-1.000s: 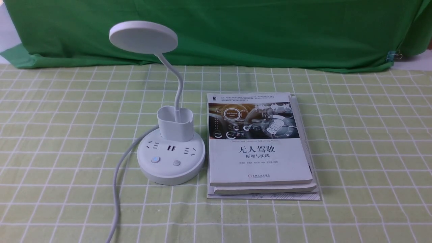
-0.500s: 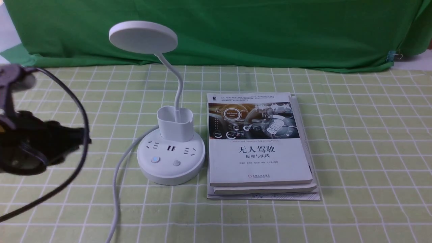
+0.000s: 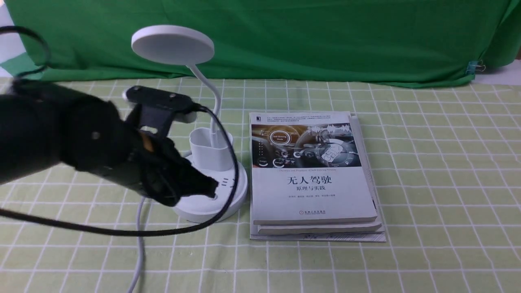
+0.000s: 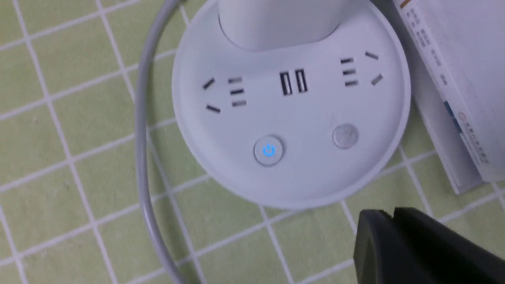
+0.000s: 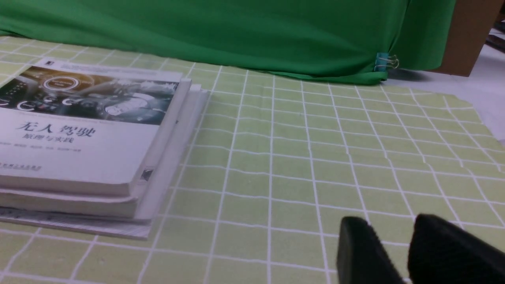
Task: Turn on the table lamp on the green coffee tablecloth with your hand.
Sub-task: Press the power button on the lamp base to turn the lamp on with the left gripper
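The left gripper [image 3: 210,188], fingers pressed together, hangs at the front of the table lamp [image 3: 173,44], over its round base. The lamp stands on the green coffee tablecloth [image 3: 439,171], books [image 3: 313,195] just beside it. The right gripper [image 5: 410,246] is slightly apart.

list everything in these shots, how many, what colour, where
lamp: 1, white, on the tablecloth left of the books
buttons: 2, white, on the lamp base; one has a blue lit icon, the other is unlit
cord: 1, white, runs from the base toward the near edge
tablecloth: 1, pale green with white grid, covers the table
books: 1 stack, white covers, right of the lamp
backdrop: 1, dark green, at the back
clip: 1, teal, on the backdrop's right end
cable: 1, black, loops off the left gripper
left gripper: black, shut, tip over the lamp base
right gripper: black, open, above bare cloth
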